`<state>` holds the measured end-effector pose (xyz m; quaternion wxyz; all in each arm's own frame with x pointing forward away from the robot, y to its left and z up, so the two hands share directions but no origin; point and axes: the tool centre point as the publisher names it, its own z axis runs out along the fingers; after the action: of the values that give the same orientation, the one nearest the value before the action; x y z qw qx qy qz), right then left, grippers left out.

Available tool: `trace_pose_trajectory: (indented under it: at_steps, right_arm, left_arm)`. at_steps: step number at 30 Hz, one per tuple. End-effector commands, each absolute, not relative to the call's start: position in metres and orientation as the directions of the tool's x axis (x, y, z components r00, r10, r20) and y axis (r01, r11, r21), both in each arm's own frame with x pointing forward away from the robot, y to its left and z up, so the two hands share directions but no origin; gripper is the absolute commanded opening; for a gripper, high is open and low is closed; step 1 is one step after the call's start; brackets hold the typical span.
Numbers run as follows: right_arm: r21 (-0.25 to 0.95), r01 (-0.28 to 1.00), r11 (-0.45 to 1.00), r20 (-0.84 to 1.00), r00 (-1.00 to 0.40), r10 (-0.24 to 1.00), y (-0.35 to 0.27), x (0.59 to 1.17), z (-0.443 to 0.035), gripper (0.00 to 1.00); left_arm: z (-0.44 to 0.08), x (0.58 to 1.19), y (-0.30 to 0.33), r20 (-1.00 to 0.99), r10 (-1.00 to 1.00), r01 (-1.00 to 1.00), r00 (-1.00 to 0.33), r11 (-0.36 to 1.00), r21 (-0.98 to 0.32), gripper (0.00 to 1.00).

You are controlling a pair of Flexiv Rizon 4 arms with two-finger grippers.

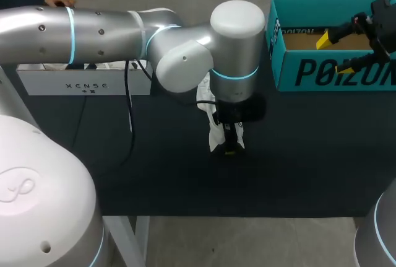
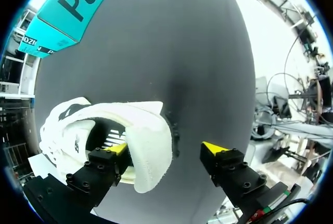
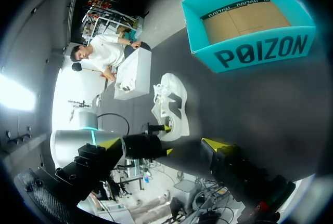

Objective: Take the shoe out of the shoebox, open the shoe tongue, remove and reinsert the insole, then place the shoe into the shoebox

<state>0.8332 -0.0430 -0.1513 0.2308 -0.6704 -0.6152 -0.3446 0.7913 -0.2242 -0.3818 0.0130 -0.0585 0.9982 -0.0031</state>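
The left pincer [image 2: 166, 148] is hanging spread, straddling the white flap [image 2: 151, 151] of the shoe [image 2: 78, 125]; it should be closing squarely, deep enough to avoid slipping. The right pincer [image 3: 162, 143] is hovering spread.

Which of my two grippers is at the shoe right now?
The left gripper: one finger sits inside the white shoe's opening, the other outside it. The right gripper hangs open, well away from the shoe, holding nothing.

Left arm [image 1: 93, 31] enters from the left edge and reaches to frame centre. Its wrist is vertical and the left tool [image 1: 230, 143] points straight down, fingers spread wide. Right arm [image 1: 383, 22] shows at upper right and lower right; right tool [image 1: 334, 54] angled leftward, fingers apart.
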Motion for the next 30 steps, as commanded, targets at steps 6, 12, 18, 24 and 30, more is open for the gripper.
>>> trace_pose_trajectory:
  at_steps: [6,12,18,24,30]
  right_arm:
    - [0.113,0.984,-0.137,0.744,0.008,0.668,-0.043,0.834,-0.151,1.0]
    - [0.113,0.984,-0.137,0.744,0.008,0.668,-0.043,0.834,-0.151,1.0]
    - [0.113,0.984,-0.137,0.744,0.008,0.668,-0.043,0.834,-0.151,1.0]
    - [0.113,0.984,-0.137,0.744,0.008,0.668,-0.043,0.834,-0.151,1.0]
    - [0.113,0.984,-0.137,0.744,0.008,0.668,-0.043,0.834,-0.151,1.0]
  left_arm:
    - [-0.391,0.799,-0.227,-0.018,-0.108,-0.108,-0.994,0.994,0.017,0.82]
    - [-0.4,0.8,-0.229,0.003,-0.101,-0.101,-0.995,0.995,0.015,0.81]
    - [-0.404,0.798,-0.227,0.012,-0.107,-0.107,-0.994,0.994,0.006,0.25]
    - [-0.405,0.794,-0.228,0.018,-0.102,-0.102,-0.995,0.995,0.0,0.0]
    - [-0.392,0.781,-0.231,0.028,-0.074,-0.075,-0.997,0.997,-0.019,0.0]
